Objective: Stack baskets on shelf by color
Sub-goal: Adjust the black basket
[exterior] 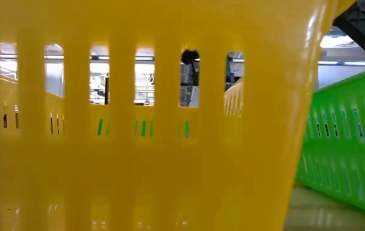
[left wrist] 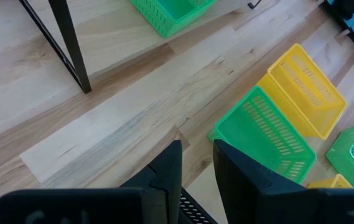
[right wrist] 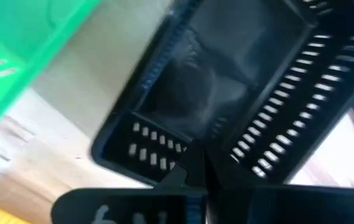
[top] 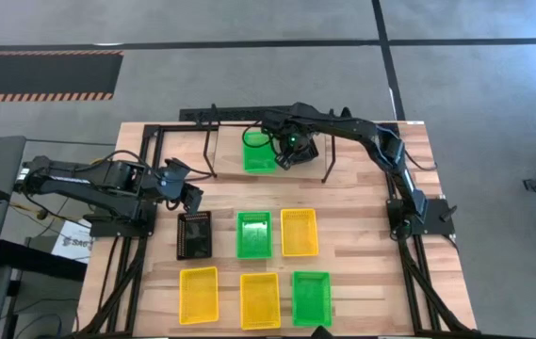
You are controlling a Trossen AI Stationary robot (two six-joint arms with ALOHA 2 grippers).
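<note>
The wooden shelf stands at the table's far side on thin legs. A green basket sits between those legs; I cannot tell whether it rests on the shelf or on the wood. My right gripper hangs just right of it, shut on a black basket. My left gripper waits nearly shut at the left, above a second black basket. Flat on the table are a green and a yellow basket, with two yellow and a green basket nearer the front. My right gripper holds the black basket by the rim of a perforated wall, near a corner, with the fingers coming steeply from above. The basket hangs tilted below the fingers, above the wood. The fingers themselves hide whether one is inside the wall.
The low view is filled by the wall of a yellow basket, with a green basket at its right. The large black frame edges the table. Bare wood lies between the shelf and the middle row of baskets.
</note>
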